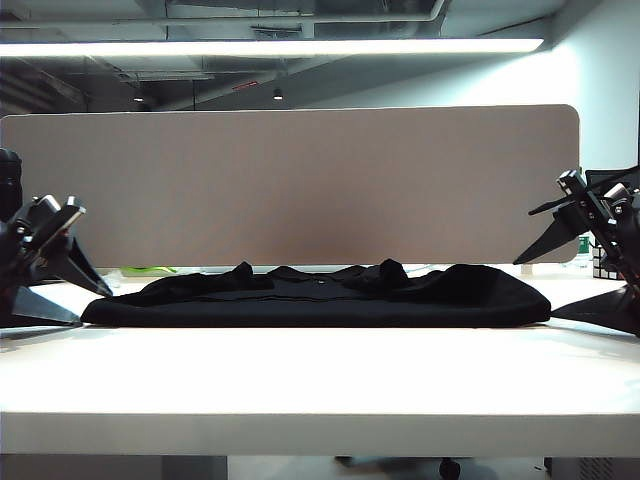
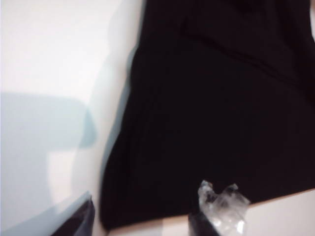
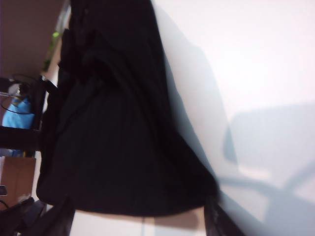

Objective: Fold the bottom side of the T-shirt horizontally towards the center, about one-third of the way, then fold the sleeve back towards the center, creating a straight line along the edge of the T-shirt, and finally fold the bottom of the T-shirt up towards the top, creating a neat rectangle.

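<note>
You have the T-shirt (image 1: 330,295) lying spread and somewhat rumpled across the white worktop (image 1: 300,380), with the left end effector (image 1: 62,270) at the shirt's left end and the right end effector (image 1: 585,275) at its right end, both with fingers spread and holding nothing. Each sits with its fingertips reaching the cloth's edge. In my judgement, if you close on only the top layer of the bunched fabric, or on unequal amounts at the two ends, the fold will come out skewed instead of straight.
</note>
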Robot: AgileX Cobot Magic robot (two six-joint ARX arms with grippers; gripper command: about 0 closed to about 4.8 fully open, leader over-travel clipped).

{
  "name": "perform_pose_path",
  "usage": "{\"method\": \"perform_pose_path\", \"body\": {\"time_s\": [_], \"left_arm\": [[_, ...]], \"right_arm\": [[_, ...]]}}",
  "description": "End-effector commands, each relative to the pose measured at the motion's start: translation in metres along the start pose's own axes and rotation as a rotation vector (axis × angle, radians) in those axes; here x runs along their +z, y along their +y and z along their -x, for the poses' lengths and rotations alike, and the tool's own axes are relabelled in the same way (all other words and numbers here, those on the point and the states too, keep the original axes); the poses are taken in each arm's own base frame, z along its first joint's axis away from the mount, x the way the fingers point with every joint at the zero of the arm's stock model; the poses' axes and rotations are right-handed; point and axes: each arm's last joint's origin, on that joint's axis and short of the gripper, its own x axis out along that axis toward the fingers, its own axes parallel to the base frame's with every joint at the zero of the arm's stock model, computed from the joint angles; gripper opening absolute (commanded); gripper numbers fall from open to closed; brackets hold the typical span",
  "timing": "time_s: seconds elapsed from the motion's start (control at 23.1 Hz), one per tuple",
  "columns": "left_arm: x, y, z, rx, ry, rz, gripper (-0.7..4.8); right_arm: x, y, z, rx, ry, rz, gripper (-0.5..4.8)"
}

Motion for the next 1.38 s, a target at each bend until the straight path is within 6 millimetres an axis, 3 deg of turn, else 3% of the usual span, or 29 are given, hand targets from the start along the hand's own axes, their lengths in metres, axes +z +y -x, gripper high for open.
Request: {"method": "perform_pose_path", "body": {"time_s": [0.04, 0.09, 0.26, 0.65, 0.87, 1.17, 1.26, 1.38], "left_arm": [[-0.007, 0.001, -0.01, 0.013, 0.026, 0.025, 2.42], [-0.009, -0.001, -0.016, 0.006, 0.028, 0.025, 2.42], [-0.012, -0.008, -0.024, 0.0, 0.036, 0.001, 2.42], [-0.012, -0.008, -0.023, -0.018, 0.046, 0.016, 2.42], [-0.011, -0.008, -0.023, -0.025, 0.033, 0.012, 2.42], [-0.009, -0.01, -0.023, -0.06, 0.027, -0.002, 2.39], [-0.009, -0.01, -0.023, -0.069, 0.029, -0.003, 2.36], [-0.008, -0.011, -0.023, -0.072, 0.023, -0.009, 1.98]], "right_arm": [[-0.007, -0.009, -0.004, -0.02, 0.025, -0.079, 3.44], [-0.007, -0.009, -0.006, -0.012, 0.024, -0.076, 3.21], [-0.012, -0.007, -0.009, 0.025, 0.076, -0.075, 3.13], [-0.018, -0.016, -0.006, -0.024, 0.158, -0.097, 3.13], [-0.012, -0.017, 0.0, -0.047, 0.12, -0.091, 2.99], [0.0, -0.009, -0.005, -0.042, 0.089, -0.054, 1.77], [0.002, -0.008, -0.005, -0.05, 0.077, -0.042, 0.96], [0.001, -0.008, -0.005, -0.06, 0.085, -0.023, 0.38]]}}
